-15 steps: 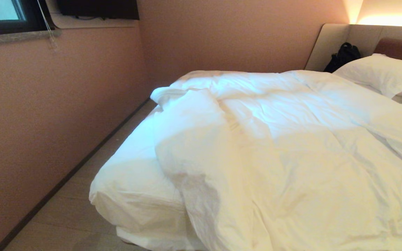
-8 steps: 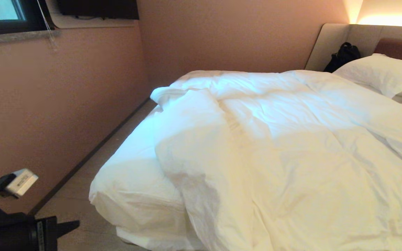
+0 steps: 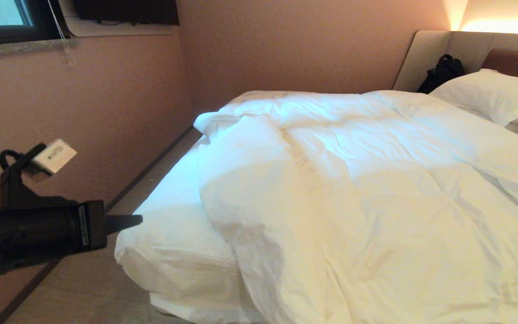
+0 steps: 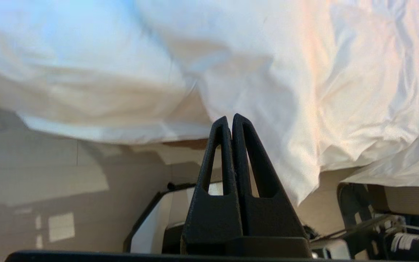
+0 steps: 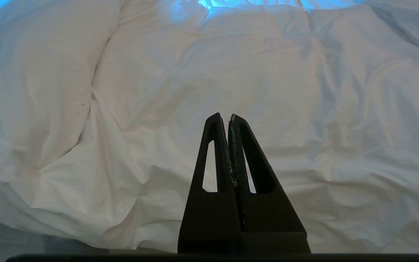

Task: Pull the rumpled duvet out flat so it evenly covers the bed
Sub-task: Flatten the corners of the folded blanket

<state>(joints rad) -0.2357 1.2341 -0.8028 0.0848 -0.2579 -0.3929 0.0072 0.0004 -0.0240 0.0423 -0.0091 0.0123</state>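
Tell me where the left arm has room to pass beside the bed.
Bare floor runs between the pink wall and the bed, whose near left corner shows uncovered sheet. The left gripper, shut, hangs beside that corner. The duvet is bunched over the rest, with pillows and a black bag crowding the headboard end.

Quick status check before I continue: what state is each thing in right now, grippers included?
duvet: rumpled, bunched away from the near left corner
bed: sheet corner left uncovered
pillows: lying at the headboard
left gripper: shut, empty, beside the bed corner
right gripper: shut, empty, over the duvet
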